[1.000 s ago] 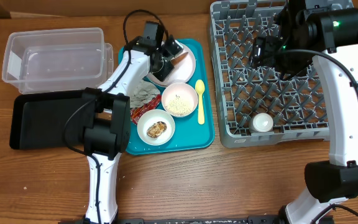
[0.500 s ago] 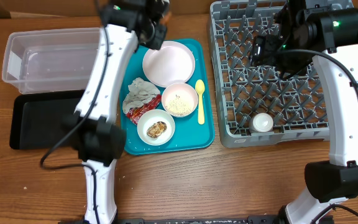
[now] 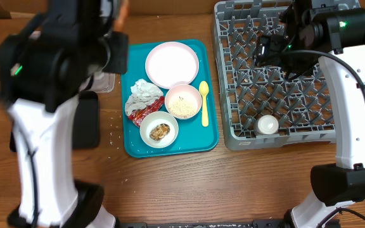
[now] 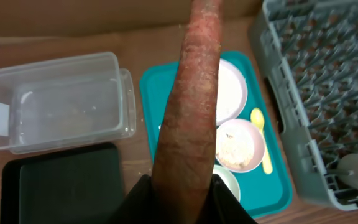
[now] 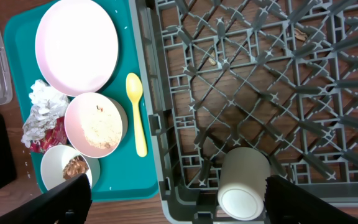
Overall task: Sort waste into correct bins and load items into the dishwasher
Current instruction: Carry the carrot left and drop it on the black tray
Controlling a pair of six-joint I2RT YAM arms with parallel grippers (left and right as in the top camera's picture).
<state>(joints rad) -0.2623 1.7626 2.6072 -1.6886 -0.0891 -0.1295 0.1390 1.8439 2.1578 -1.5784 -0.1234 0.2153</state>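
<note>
left claw (image 4: 182, 202) swung from teal tray (image 3: 211, 135) toward tub (image 4: 61, 106), clamping carrot stick (image 4: 188, 112), stick jutting straight out from grip.

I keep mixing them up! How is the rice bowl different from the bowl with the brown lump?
The rice bowl is pinkish; the lump bowl is white. The rice bowl holds many white grains; the lump bowl holds one brown piece. The rice bowl sits next to the yellow spoon; the lump bowl does not. Both are round, upright, on the teal tray.
</note>
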